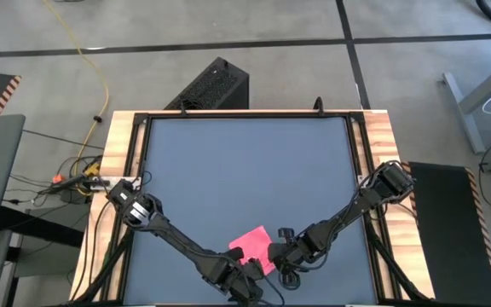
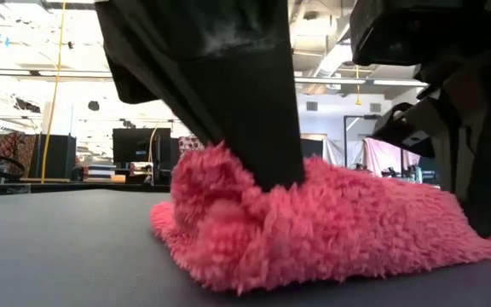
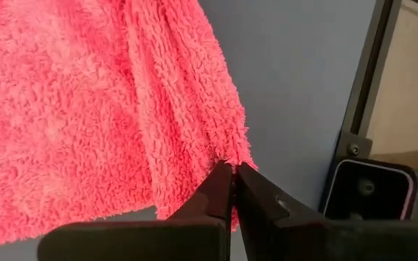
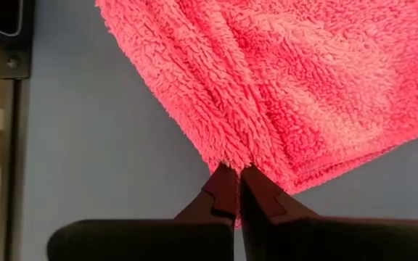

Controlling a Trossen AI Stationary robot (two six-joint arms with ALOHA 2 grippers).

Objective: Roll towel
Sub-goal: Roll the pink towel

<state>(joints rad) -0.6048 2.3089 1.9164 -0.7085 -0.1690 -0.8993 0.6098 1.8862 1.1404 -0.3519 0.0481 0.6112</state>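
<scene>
Fluffy pink towel (image 3: 85, 123), pinched by both hands, smooth grey mat (image 1: 245, 179)

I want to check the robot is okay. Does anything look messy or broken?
Nothing looks broken. The towel sits askew on the mat, bunched where the left gripper and right gripper each pinch a corner. That fits rolling it.

Pink towel (image 1: 256, 246) low on the grey mat (image 1: 245, 179), near the tabletop's (image 1: 122, 136) front edge. Left gripper (image 1: 244, 258) at its near-left corner, right gripper (image 1: 276, 253) at its right edge, both touching.
</scene>
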